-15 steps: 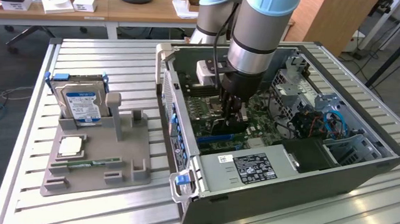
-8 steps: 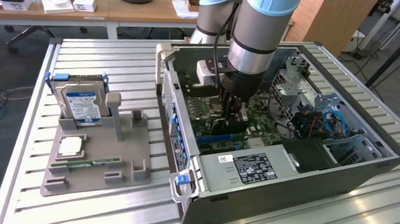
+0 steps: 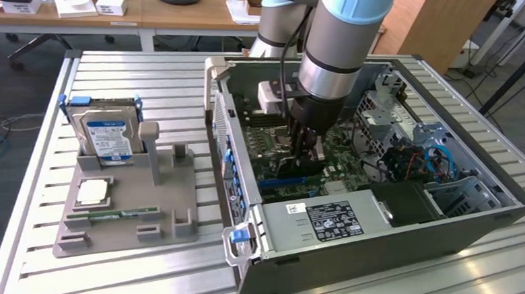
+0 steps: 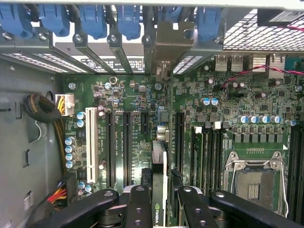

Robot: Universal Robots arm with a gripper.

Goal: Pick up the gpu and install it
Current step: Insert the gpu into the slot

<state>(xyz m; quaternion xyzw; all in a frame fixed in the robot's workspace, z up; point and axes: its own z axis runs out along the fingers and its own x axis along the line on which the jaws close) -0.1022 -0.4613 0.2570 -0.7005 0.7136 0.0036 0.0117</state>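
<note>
My gripper (image 3: 303,146) is down inside the open computer case (image 3: 374,247), shut on the gpu (image 3: 299,168), a thin dark card held upright over the green motherboard (image 3: 343,158). In the wrist view the gpu (image 4: 160,161) shows edge-on between the black fingers (image 4: 137,199) of the gripper (image 4: 160,197). It runs along the long expansion slots (image 4: 126,142), and its metal bracket (image 4: 168,42) sits at the rear slot openings, among the blue latches (image 4: 128,19). Whether the card's edge sits in a slot I cannot tell.
An empty CPU socket (image 4: 254,183) and cable bundles (image 4: 42,109) flank the card. Outside the case, on the exterior view's left, a grey holder (image 3: 165,202) carries a blue-labelled hard drive (image 3: 106,132), a processor chip (image 3: 92,192) and a green memory stick (image 3: 115,215). The power supply (image 3: 331,221) sits at the case's near end.
</note>
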